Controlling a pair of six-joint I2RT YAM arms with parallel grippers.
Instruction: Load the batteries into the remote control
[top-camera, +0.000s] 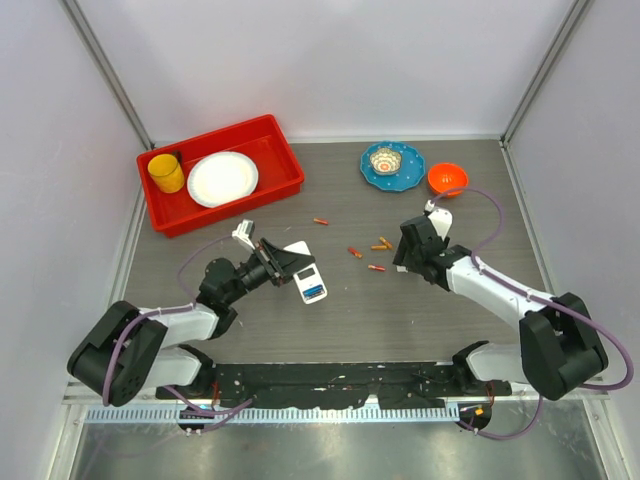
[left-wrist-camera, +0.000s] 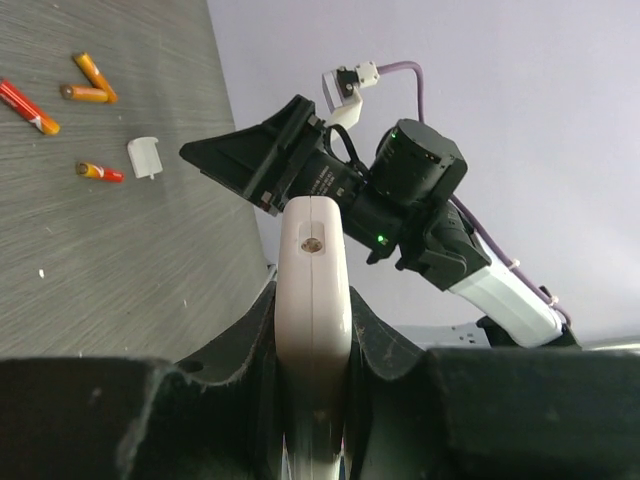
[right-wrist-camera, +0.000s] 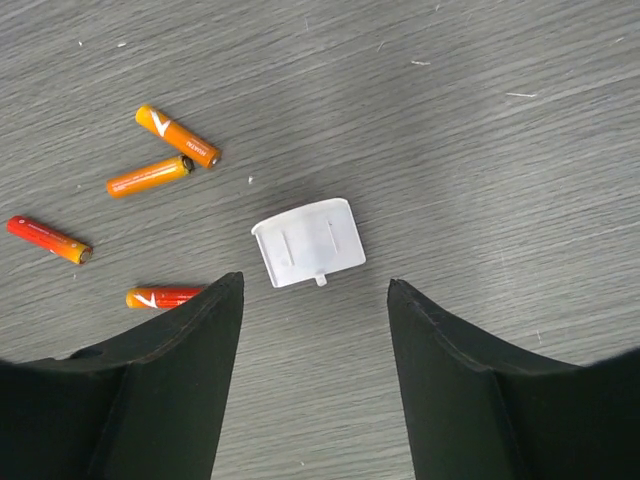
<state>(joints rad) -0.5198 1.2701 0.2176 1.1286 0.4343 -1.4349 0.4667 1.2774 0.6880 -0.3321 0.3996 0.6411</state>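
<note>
The white remote control (left-wrist-camera: 313, 285) is held on its edge by the left gripper (left-wrist-camera: 313, 345), whose two dark fingers (left-wrist-camera: 385, 350) are pressed tight on its sides. From above, the remote control is seen just past the left gripper, over the middle-left part of the grey table (top-camera: 340, 320). A small blue patch can be seen on it there, but what the patch is cannot be told from so far away.

The right gripper (right-wrist-camera: 314, 292) is held low over the table with its fingers (right-wrist-camera: 440, 350) wide apart, and nothing is held in it. A small white cover (right-wrist-camera: 308, 242) is lying flat on the table just ahead of the gap between those fingers, and it is not touched by them.

Four orange batteries (right-wrist-camera: 178, 135) are spread on the table just beside the cover. Two are close together, and two are more red at one end. One more battery (top-camera: 320, 221) is seen from above, apart from the others.

At the far side of the table, a yellow cup (top-camera: 166, 172) and a white plate (top-camera: 222, 178) are kept in a red tray (top-camera: 290, 180). A blue plate (top-camera: 410, 170) with a small bowl (top-camera: 385, 160) on it and an orange bowl (top-camera: 447, 178) are set to the right.
</note>
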